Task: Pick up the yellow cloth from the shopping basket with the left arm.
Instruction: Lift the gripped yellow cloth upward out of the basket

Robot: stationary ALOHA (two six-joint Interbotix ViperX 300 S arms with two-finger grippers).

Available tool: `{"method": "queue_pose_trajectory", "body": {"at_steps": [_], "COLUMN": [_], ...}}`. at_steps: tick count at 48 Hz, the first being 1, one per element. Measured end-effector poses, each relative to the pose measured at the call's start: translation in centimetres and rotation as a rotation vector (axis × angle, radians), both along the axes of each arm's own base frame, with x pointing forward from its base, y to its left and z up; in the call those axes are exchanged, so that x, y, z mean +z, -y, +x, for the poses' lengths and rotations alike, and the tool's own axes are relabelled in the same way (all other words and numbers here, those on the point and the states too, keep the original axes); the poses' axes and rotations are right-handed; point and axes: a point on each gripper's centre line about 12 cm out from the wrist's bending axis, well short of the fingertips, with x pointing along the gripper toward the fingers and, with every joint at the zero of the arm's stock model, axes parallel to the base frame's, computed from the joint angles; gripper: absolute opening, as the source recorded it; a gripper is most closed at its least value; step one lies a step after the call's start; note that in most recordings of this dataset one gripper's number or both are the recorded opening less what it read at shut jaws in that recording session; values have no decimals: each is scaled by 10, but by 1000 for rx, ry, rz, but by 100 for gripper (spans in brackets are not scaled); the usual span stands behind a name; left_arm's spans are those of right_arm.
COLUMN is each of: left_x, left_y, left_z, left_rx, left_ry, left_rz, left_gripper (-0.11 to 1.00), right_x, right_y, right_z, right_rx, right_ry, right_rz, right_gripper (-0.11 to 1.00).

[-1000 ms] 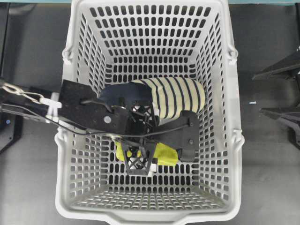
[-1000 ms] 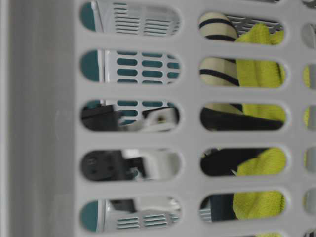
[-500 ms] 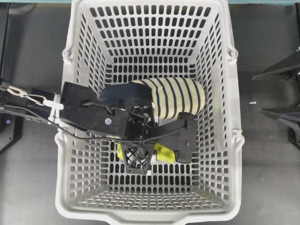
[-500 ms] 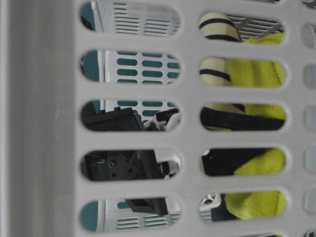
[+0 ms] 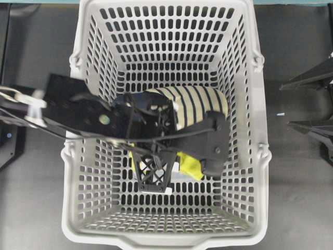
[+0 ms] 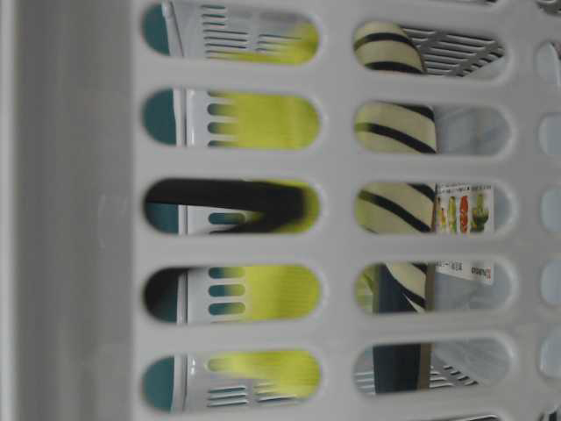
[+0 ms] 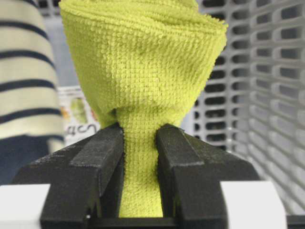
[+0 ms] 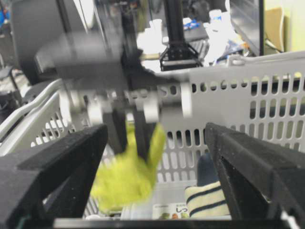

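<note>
The yellow cloth (image 7: 143, 71) hangs bunched from my left gripper (image 7: 139, 131), whose black fingers (image 7: 102, 152) pinch a narrow fold of it. In the overhead view the left gripper (image 5: 171, 156) is inside the light grey shopping basket (image 5: 166, 240), with the cloth (image 5: 190, 165) showing beside it. The right wrist view shows the cloth (image 8: 126, 179) blurred and off the basket floor. My right gripper (image 5: 285, 104) is open and empty outside the basket's right wall.
A cream slipper with navy stripes (image 5: 200, 103) lies in the basket just behind the left gripper. A flat white printed label (image 8: 174, 210) lies on a clear plastic container under the cloth. The basket's slotted walls (image 5: 242, 78) surround the left arm.
The left gripper has risen inside the basket with the cloth, which has lifted and uncovered the printed label. The right arm has not moved.
</note>
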Motion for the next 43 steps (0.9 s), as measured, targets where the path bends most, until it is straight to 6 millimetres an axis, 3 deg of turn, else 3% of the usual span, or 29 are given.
{"method": "queue_pose_trajectory", "body": {"at_steps": [8, 12, 17, 43], "left_x": [70, 98, 118, 121], "left_y": [-4, -7, -12, -22], "left_z": [-12, -20, -30, -34], "left_rx": [15, 28, 35, 63], "left_ry": [6, -8, -31, -63], "left_rz": [-3, -5, 0, 1], "left_gripper": [17, 17, 17, 17], "right_x": [-3, -3, -2, -4], "right_y": [0, 0, 0, 0], "right_z": [-1, -1, -1, -2], "right_rx": [0, 0, -1, -1], "right_ry": [-6, -2, 8, 15], "right_rz": [0, 1, 2, 4], "right_gripper": [79, 79, 79, 79]}}
